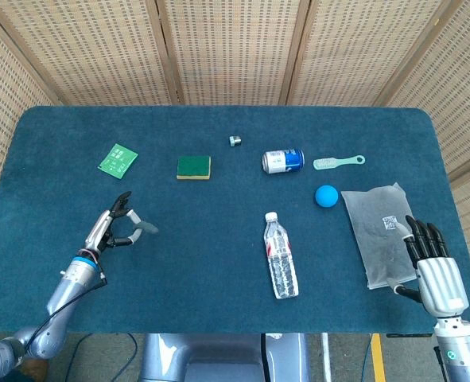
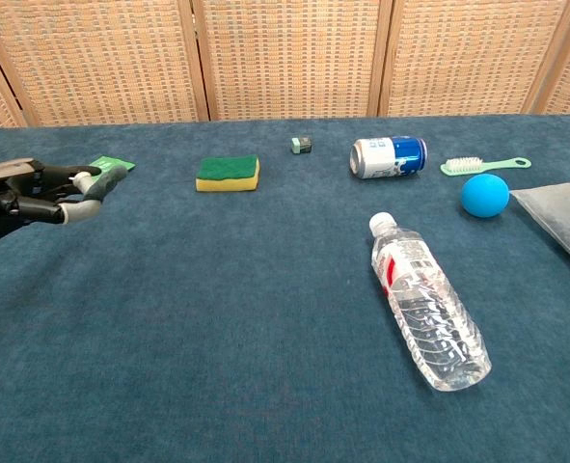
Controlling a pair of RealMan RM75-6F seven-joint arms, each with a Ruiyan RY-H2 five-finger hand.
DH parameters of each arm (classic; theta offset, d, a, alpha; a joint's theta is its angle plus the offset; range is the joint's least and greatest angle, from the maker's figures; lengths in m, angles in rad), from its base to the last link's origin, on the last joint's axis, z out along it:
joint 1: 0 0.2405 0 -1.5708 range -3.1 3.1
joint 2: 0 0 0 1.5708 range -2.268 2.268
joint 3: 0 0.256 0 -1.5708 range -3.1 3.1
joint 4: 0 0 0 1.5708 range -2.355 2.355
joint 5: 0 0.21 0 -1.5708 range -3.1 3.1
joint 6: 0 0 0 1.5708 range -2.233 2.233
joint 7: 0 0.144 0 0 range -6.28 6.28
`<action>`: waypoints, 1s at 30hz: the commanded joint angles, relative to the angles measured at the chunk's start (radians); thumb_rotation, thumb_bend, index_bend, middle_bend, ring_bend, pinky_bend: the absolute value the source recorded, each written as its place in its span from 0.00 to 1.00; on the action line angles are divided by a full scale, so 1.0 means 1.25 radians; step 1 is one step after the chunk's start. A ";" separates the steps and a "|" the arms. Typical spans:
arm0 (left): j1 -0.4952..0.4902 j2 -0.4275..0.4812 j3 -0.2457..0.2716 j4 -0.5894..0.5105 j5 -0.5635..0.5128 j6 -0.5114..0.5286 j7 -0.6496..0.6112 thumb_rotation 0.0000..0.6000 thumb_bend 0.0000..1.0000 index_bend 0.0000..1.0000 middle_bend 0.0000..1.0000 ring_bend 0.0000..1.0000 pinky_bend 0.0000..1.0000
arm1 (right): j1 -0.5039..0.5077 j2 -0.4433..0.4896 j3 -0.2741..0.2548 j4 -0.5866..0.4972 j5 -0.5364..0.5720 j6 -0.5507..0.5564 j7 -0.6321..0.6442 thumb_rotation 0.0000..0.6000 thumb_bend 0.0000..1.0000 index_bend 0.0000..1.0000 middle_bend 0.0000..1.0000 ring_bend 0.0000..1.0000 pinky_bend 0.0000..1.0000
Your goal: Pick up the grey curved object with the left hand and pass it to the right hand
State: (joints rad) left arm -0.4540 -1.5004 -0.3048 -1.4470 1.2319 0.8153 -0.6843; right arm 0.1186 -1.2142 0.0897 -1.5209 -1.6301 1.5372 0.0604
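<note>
The left hand (image 1: 114,228) is holding the grey curved object (image 1: 143,228) above the table's (image 1: 219,263) left side, while the right hand (image 1: 433,269) is hovering, fingers spread, at the right edge.

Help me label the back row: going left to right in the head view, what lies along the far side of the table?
Green packet → green-and-yellow sponge → small grey-green block → drink can on its side → pale green brush.
</note>
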 commanded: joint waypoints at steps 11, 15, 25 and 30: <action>-0.178 -0.079 -0.047 0.021 0.026 -0.111 -0.046 1.00 0.59 0.77 0.00 0.00 0.00 | 0.157 0.063 0.065 -0.124 -0.001 -0.154 0.096 1.00 0.00 0.34 0.00 0.00 0.00; -0.217 -0.114 -0.061 0.019 -0.010 -0.116 -0.001 1.00 0.59 0.77 0.00 0.00 0.00 | 0.201 0.070 0.083 -0.157 0.025 -0.214 0.101 1.00 0.05 0.36 0.00 0.00 0.00; -0.323 -0.252 -0.104 0.054 -0.164 -0.095 0.132 1.00 0.59 0.77 0.00 0.00 0.00 | 0.323 0.054 0.140 -0.256 0.140 -0.362 0.049 1.00 0.15 0.39 0.00 0.00 0.00; -0.348 -0.294 -0.125 0.070 -0.207 -0.082 0.147 1.00 0.59 0.77 0.00 0.00 0.00 | 0.363 0.041 0.162 -0.280 0.199 -0.394 -0.013 1.00 0.21 0.41 0.00 0.00 0.00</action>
State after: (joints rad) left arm -0.8767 -1.8517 -0.4496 -1.3695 0.9890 0.7044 -0.5071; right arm 0.5528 -1.1544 0.2792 -1.8559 -1.4107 1.0631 0.0737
